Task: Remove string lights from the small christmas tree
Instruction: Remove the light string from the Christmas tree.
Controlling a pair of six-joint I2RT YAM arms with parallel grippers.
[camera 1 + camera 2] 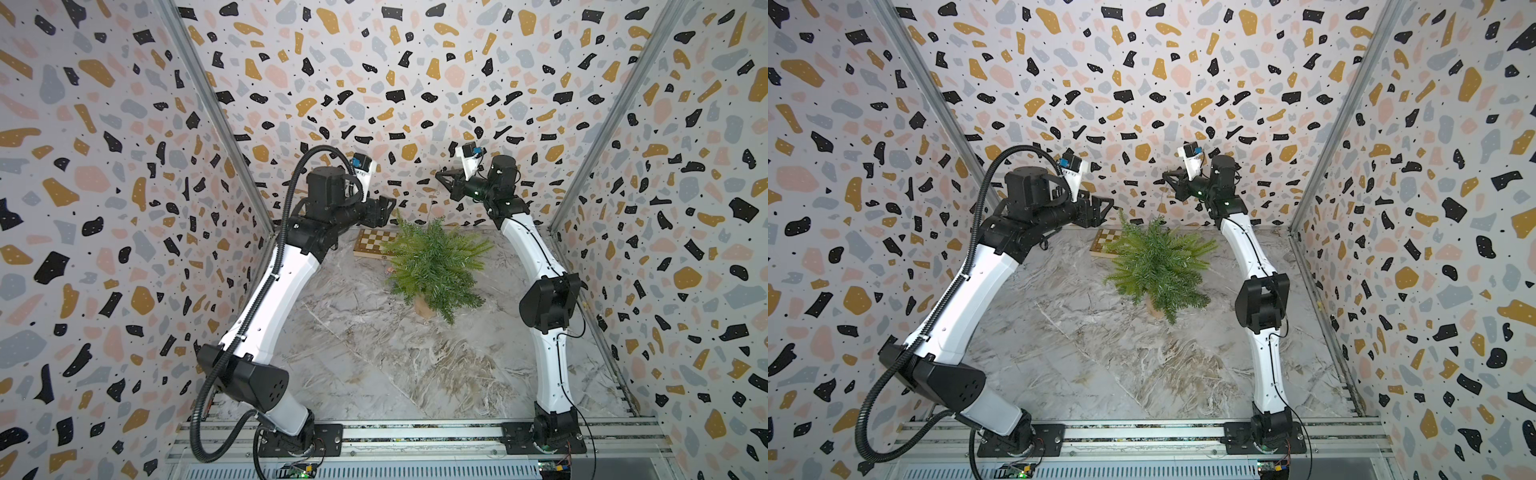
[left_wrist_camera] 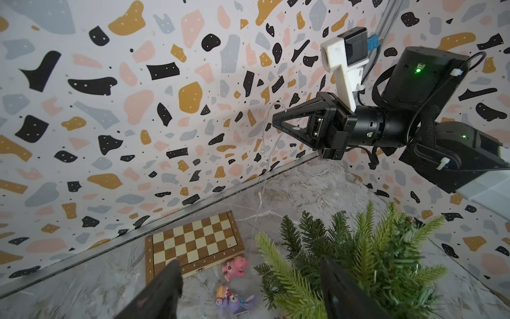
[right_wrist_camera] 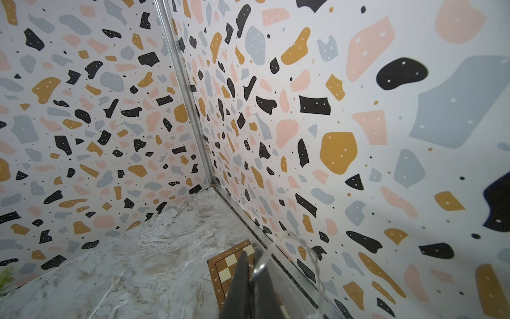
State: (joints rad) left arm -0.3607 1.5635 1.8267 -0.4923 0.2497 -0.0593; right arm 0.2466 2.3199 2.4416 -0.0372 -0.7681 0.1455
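Starting at the left: the left hand [image 1: 388, 205] is up in the air over the back of the surface [image 1: 374, 374], jaws spread wide and gripping nothing. The left wrist view shows its two dark fingers [image 2: 165, 287] well apart with only open space between them.

Beneath it the wooden chessboard [image 1: 374, 245] lies flat against the back edge of the surface. By the board's front edge, beside the tree, sit a pink figure [image 2: 234, 267] and a purple-and-orange toy [image 2: 234, 299].

Next comes the small christmas tree [image 1: 436, 262], standing on its tan base [image 1: 422, 307] in the back half of the surface, a little right of the middle. Its trunk axis runs up off the surface, tip pointing upward, and the green branches droop out all round. In both top views its leftmost needles overlap the board's right end.

Now the string lights [image 2: 261, 190]: a thin clear strand, its long axis close to vertical, dropping from the right hand's tips to the needles on the tree's chessboard side. A short loop dangles beside it from the same pinch. Where the lower end goes among the branches, I cannot tell.

Last, the right hand [image 1: 440, 174] is high above the tree near the back wall [image 1: 415, 83], tips pointing toward the left hand and clamped tight on the strand. In the right wrist view the wire curls out from between its pressed-together tips [image 3: 248, 265].
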